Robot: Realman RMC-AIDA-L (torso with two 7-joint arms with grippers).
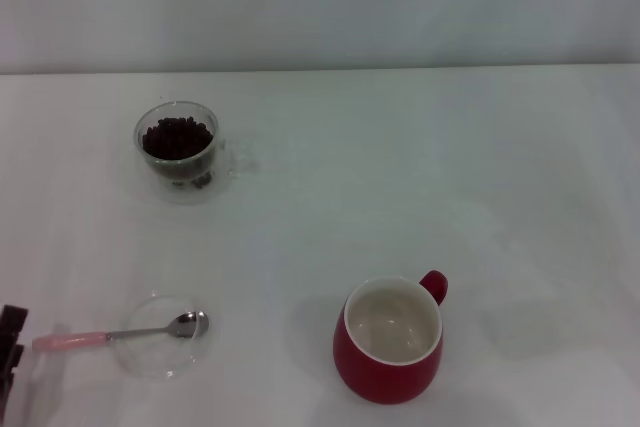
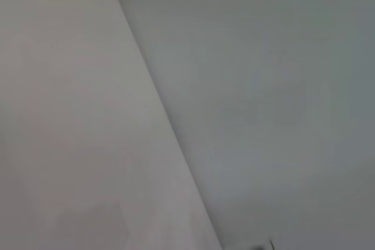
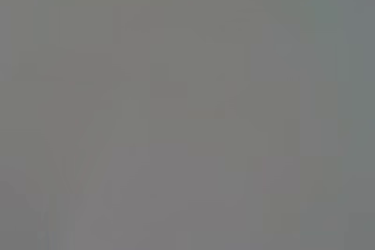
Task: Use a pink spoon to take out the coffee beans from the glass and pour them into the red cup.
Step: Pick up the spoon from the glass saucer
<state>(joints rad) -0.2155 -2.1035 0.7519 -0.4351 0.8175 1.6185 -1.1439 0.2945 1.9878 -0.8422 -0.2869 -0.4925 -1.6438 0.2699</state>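
Note:
The glass (image 1: 178, 150) stands at the table's far left, holding a heap of dark coffee beans (image 1: 177, 137). Near the front left lies the pink spoon (image 1: 120, 334), its silver bowl resting on a flat clear glass disc (image 1: 163, 336) and its pale pink handle pointing left. The red cup (image 1: 390, 340) stands upright at the front centre, cream-white inside with nothing in it, handle toward the far right. A dark part of my left gripper (image 1: 10, 347) shows at the head view's left edge, just left of the spoon's handle tip. My right gripper is out of view.
The white table (image 1: 420, 177) ends at a pale wall along the back. The left wrist view shows only the table edge and wall; the right wrist view shows plain grey.

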